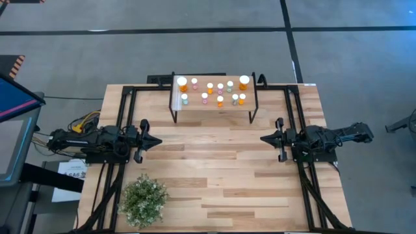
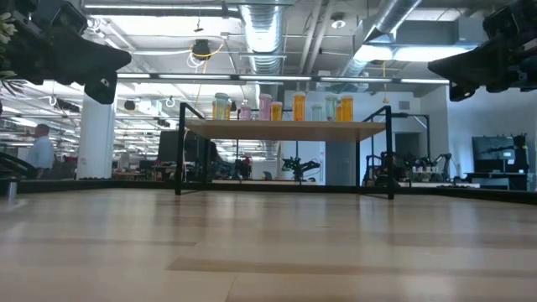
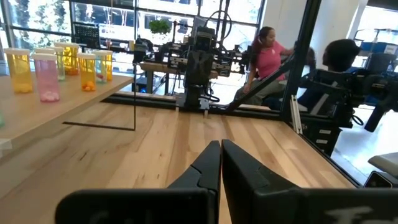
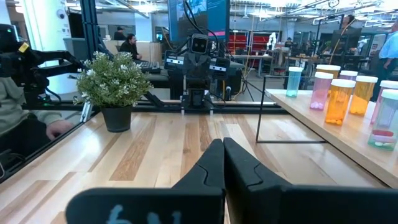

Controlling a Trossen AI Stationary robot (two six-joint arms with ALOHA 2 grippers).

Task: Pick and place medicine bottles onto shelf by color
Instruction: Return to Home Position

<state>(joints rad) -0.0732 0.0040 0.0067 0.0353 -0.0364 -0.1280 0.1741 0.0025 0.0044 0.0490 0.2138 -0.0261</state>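
Note:
Several medicine bottles (image 1: 214, 90) with white caps and orange, teal or pink bodies stand upright on the shelf's (image 1: 195, 107) light wood top at the table's far middle. They also show in the low view (image 2: 281, 107), the left wrist view (image 3: 48, 76) and the right wrist view (image 4: 339, 99). My left gripper (image 1: 158, 139) is shut and empty over the table's left middle. My right gripper (image 1: 263, 138) is shut and empty over the right middle. The two point at each other.
A green potted plant (image 1: 144, 200) stands at the table's near left. Black frame rails (image 1: 123, 117) run along the table's sides. Bare wood (image 1: 211, 149) lies between the grippers. People (image 3: 268, 59) sit beyond the table.

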